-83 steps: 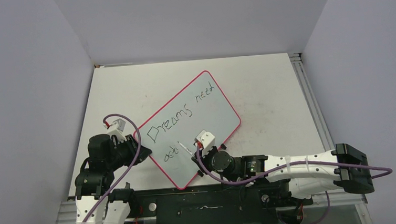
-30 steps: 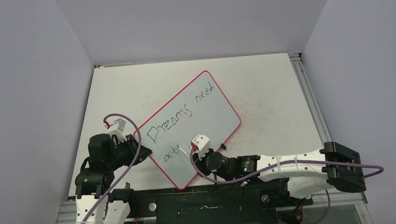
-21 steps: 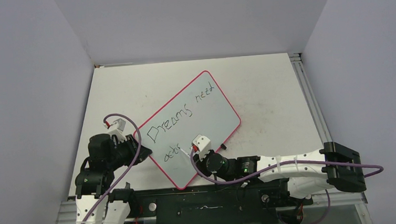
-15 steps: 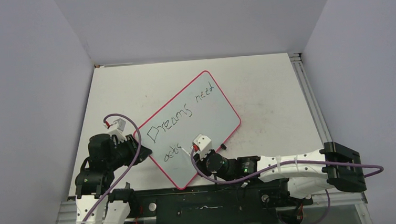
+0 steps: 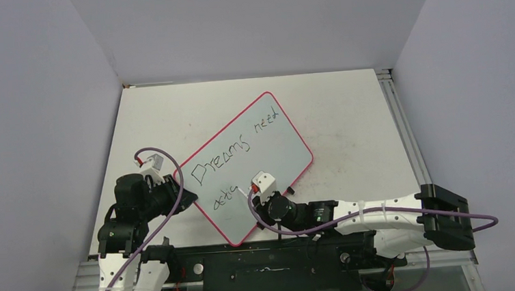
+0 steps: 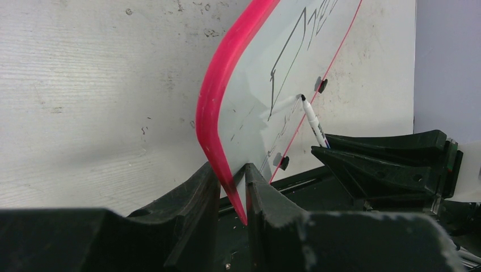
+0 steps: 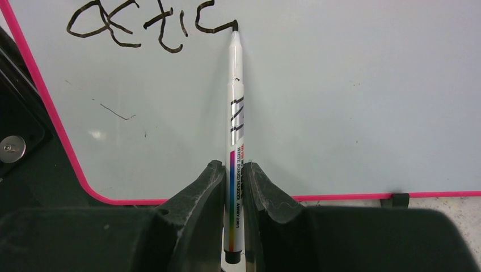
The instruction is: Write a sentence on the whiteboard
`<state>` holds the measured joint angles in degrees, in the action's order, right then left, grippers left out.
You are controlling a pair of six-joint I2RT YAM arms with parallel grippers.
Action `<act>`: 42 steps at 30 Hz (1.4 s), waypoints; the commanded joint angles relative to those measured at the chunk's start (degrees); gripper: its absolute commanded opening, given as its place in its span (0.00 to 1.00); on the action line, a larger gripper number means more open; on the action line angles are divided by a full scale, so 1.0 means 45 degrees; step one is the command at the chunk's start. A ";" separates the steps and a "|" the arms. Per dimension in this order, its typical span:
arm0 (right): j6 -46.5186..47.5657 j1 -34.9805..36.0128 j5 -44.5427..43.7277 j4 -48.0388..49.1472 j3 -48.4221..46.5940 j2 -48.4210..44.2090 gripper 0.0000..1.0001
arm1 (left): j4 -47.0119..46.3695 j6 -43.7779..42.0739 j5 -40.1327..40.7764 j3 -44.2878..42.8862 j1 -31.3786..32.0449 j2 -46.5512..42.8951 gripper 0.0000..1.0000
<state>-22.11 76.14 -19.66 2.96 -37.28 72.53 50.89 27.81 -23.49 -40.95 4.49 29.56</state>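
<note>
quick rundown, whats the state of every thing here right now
whiteboard, lying on the table, turned diagonally
sentence, unfinished: "Dreams need" written, second row partway
marker, uncapped, tip touching the whiteboard at the newest stroke
left gripper, jaws shut on the whiteboard's rim
right gripper, jaws shut on the marker

**Robotics laboratory test cell.** A scuffed white counter (image 5: 348, 112) is boxed in on three sides by plain grey panels (image 5: 253, 22). Left arm (image 5: 132, 203) and right arm (image 5: 383, 219), trailing purple cables (image 5: 150, 151), are bolted to a black base plate (image 5: 249, 264) at the near edge; aluminium framing (image 5: 406, 135) lines the right edge.
</note>
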 commanded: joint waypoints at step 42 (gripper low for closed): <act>0.0503 0.0122 -0.0735 0.0776 -0.0314 -0.0746 0.05 | -0.0216 -0.0197 -0.0216 0.0018 -0.0100 0.0109 0.21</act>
<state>-18.83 76.40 -19.11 4.67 -38.85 73.38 50.87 27.83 -24.29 -40.75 4.38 29.85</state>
